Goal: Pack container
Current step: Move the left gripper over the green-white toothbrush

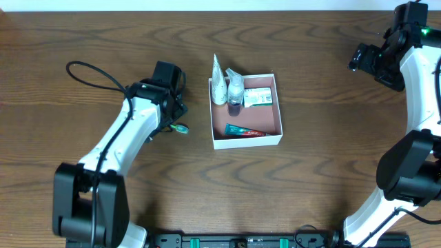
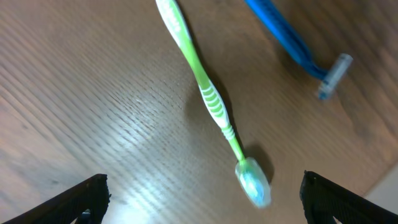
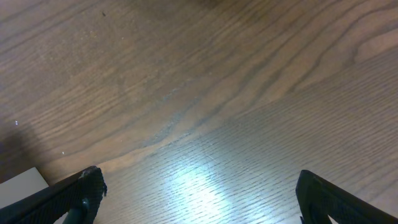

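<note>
**Overhead: container part-filled, toothbrush looks next**

The container (image 1: 247, 142) sits open around the middle of the tabletop (image 1: 103, 34), slightly toward the far edge. Inside lie a white tube (image 1: 218, 81), a small bottle (image 1: 236, 93), a green-and-white packet (image 1: 258, 97) and, along the near wall, a toothpaste tube (image 1: 244, 130). Near its left wall a green toothbrush (image 2: 211, 102) lies on the wood, with a blue razor (image 2: 298, 50) close by in the left wrist view. The left tool (image 2: 202, 186) hovers over the toothbrush, fingers spread wide, holding nothing. The right tool (image 3: 199, 180), likewise spread and empty, hangs over bare wood by the far right corner. The step in hand looks like picking up the toothbrush. The left tool would need to drop, straddle the thin handle, close across it, then carry it over the wall.
</note>
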{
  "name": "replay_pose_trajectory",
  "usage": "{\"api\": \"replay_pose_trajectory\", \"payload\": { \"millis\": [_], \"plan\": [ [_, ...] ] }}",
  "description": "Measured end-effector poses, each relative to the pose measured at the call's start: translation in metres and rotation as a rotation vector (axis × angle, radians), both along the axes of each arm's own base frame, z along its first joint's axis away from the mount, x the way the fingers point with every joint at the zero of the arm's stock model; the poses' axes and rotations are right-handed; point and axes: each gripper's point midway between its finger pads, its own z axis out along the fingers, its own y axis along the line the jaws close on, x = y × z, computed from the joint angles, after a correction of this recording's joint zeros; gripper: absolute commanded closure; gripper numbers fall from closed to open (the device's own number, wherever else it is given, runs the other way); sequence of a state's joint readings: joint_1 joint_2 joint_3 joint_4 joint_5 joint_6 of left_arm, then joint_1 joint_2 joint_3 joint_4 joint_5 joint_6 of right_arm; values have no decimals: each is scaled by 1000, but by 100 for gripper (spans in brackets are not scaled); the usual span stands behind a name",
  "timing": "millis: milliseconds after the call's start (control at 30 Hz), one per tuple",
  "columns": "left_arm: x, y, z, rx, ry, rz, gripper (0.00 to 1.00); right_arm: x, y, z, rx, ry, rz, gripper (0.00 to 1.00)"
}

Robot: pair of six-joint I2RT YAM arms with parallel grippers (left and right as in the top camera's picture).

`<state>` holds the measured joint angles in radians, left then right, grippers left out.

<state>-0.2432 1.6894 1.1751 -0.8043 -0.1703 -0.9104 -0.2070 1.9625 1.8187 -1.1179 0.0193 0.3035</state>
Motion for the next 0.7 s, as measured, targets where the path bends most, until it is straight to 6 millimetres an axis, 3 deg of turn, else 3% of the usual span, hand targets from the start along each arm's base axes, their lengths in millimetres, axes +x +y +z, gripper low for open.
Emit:
{"api": "replay_pose_trajectory", "payload": {
  "millis": [233,433,700],
  "plan": [
    [6,-2,-20,-52,-14,227,2,0,0,0,0,0,0,1],
    [20,-7,-26,-116,-60,311,2,0,0,0,0,0,0,1],
    [24,8,-39,-152,-35,390,2,0,0,0,0,0,0,1]
  ]
}}
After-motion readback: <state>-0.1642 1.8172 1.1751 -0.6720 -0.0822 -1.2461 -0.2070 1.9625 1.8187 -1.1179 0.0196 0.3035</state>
